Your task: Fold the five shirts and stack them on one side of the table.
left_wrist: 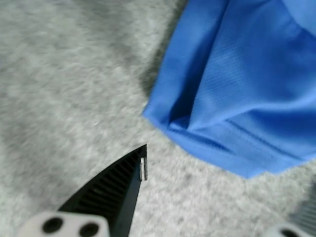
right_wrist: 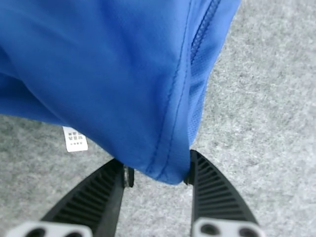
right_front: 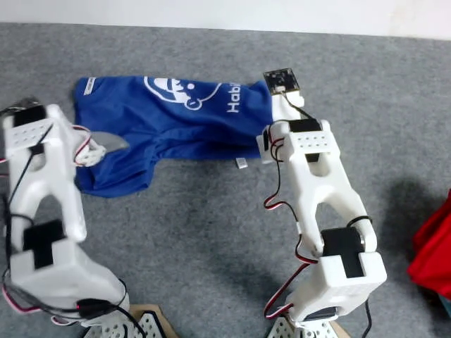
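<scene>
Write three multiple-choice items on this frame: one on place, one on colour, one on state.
1. Where is the red cloth?
A. At the table's right edge, apart from the blue shirt
B. On top of the blue shirt
C. Folded at the table's middle

2. What colour is the cloth between the right gripper's jaws?
A. Red
B. Blue
C. White

3. How do the left gripper's jaws stand?
A. Shut on the blue shirt
B. Open, over the table beside the shirt's corner
C. Shut on the red cloth

Answers:
1 A: the high view shows grey table between it and the shirt.
2 B: the right wrist view shows a blue hem between the jaws.
3 B: the left wrist view shows them wide apart.
</scene>
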Motion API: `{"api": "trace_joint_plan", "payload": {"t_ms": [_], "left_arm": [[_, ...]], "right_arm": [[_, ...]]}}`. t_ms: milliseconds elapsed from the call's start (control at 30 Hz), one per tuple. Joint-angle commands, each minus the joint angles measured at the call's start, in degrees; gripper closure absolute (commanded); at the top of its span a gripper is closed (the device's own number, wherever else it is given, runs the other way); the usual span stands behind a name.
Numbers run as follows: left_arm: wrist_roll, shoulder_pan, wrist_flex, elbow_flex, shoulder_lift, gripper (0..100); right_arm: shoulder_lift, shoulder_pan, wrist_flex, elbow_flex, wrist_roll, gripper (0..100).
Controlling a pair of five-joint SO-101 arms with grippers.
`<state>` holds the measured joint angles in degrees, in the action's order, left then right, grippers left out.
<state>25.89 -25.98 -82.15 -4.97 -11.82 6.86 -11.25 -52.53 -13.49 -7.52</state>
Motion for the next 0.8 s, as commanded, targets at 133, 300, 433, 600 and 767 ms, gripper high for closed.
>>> {"api": "trace_joint_plan", "payload": {"t_ms": [133,300,433,600,767], "left_arm": [[0.4,0.6,5.5,7.0,-8.0,68],[0.5,0.6,9.3,7.0,-10.0,73],[0.5,0.7,12.0,6.6,-10.3,82],[0.5,0.5,15.8,6.5,-10.4,98],[0.5,0.7,15.5,6.4,-10.0,99]], "right_arm": [[-3.3,-0.5,2.7,0.3,1.8,89.5],[-3.0,-0.6,3.2,0.2,1.8,96.1],[-2.9,-0.6,3.2,0.1,1.8,96.1],[-2.9,-0.6,3.2,-0.2,1.8,96.1],[-3.0,-0.6,5.8,-2.8,1.8,96.1]]}}
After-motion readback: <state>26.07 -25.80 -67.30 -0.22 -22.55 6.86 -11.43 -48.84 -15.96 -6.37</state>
